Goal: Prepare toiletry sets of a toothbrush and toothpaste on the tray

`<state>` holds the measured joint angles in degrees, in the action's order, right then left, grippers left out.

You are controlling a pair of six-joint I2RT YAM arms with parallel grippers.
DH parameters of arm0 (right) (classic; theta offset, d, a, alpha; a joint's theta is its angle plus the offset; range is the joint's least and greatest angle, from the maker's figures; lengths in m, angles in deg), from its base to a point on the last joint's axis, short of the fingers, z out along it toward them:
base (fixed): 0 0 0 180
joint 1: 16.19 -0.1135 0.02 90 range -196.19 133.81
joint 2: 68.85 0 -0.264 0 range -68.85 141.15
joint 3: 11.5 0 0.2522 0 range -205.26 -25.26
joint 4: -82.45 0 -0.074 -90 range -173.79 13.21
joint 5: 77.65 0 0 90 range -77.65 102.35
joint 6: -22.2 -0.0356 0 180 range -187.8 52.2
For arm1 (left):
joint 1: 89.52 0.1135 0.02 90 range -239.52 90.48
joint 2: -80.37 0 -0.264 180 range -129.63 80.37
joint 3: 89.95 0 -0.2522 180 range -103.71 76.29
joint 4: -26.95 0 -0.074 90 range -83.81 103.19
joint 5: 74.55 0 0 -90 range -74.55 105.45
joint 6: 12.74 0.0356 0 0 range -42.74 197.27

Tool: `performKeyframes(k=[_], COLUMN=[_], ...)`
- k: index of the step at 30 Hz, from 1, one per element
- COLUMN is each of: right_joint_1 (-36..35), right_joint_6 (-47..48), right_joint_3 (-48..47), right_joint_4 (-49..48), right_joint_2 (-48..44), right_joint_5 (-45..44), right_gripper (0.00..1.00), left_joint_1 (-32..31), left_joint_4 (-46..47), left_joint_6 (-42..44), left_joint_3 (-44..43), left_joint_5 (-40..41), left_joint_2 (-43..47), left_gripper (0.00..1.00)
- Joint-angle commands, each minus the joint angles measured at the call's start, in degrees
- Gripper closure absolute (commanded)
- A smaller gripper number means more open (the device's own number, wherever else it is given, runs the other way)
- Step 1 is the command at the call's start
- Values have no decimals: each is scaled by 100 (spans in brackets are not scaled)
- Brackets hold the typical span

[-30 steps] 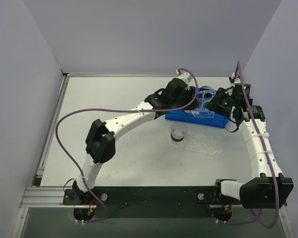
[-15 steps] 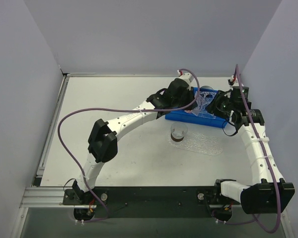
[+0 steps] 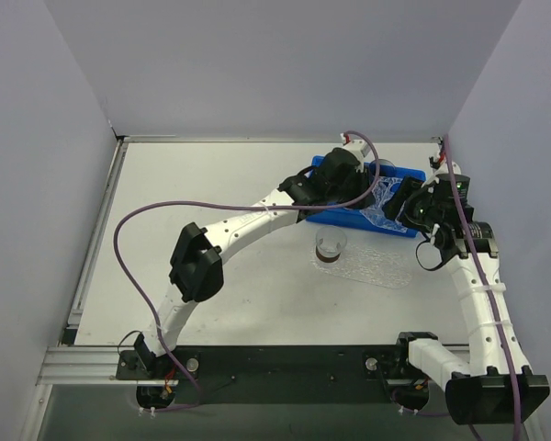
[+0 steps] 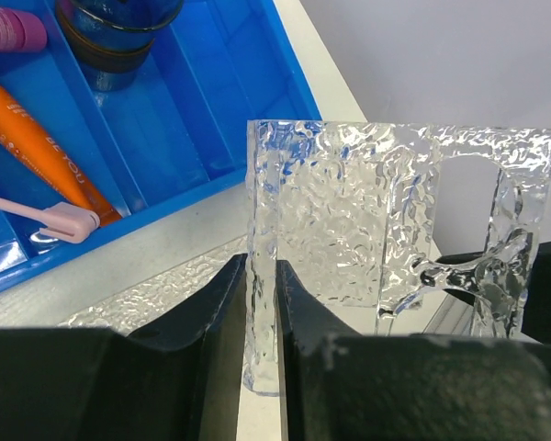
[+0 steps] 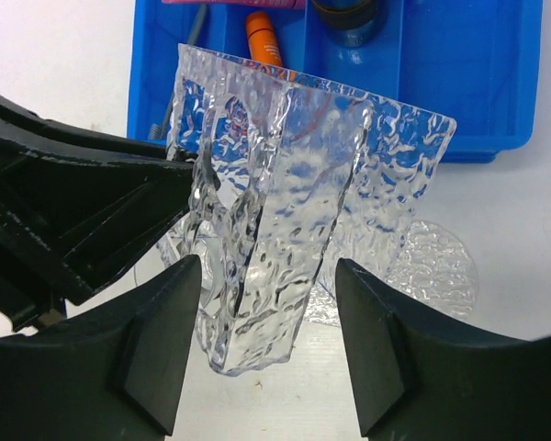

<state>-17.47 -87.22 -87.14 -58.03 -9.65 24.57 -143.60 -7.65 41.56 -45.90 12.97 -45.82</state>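
Note:
My left gripper (image 4: 262,303) is shut on one wall of a clear, bumpy plastic holder (image 4: 349,220), which it keeps upright just off the blue bin (image 4: 257,83). My right gripper (image 5: 268,349) is open, its jaws standing either side of the same holder (image 5: 285,184) without touching it. In the bin lie the pale toothbrush (image 4: 69,220), the orange toothpaste (image 4: 46,165) and the magenta-pink toothpaste (image 4: 9,29). The flat clear tray (image 3: 372,266) lies on the table in front of the bin (image 3: 335,219).
A dark blue cup (image 4: 119,37) stands in a bin compartment. A small clear cup (image 3: 331,246) sits at the tray's left end. Both arms crowd over the bin. Walls close in at the back and right.
My right gripper has opened off the clear holder and drawn back a little. My left gripper closed on the holder's wall and shifted it slightly to the right.

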Motion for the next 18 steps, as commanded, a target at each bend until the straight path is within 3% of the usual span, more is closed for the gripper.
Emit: performKeyframes(k=[1, 10, 18], right_joint_1=[-57, 119, 585], right_joint_6=[114, 307, 535], right_joint_3=[72, -639, -1527], right_joint_4=[412, 1045, 1318], right_joint_2=[-286, -453, -234], right_joint_5=[175, -414, -222], right_gripper=[41, 30, 30], left_joint_1=[38, 30, 3], left_joint_4=[326, 414, 449], left_joint_6=[-24, 405, 1091], left_joint_3=[-402, -376, -270], left_joint_5=[-16, -287, -543], left_joint_2=[16, 42, 139], left_gripper=[100, 100, 100])
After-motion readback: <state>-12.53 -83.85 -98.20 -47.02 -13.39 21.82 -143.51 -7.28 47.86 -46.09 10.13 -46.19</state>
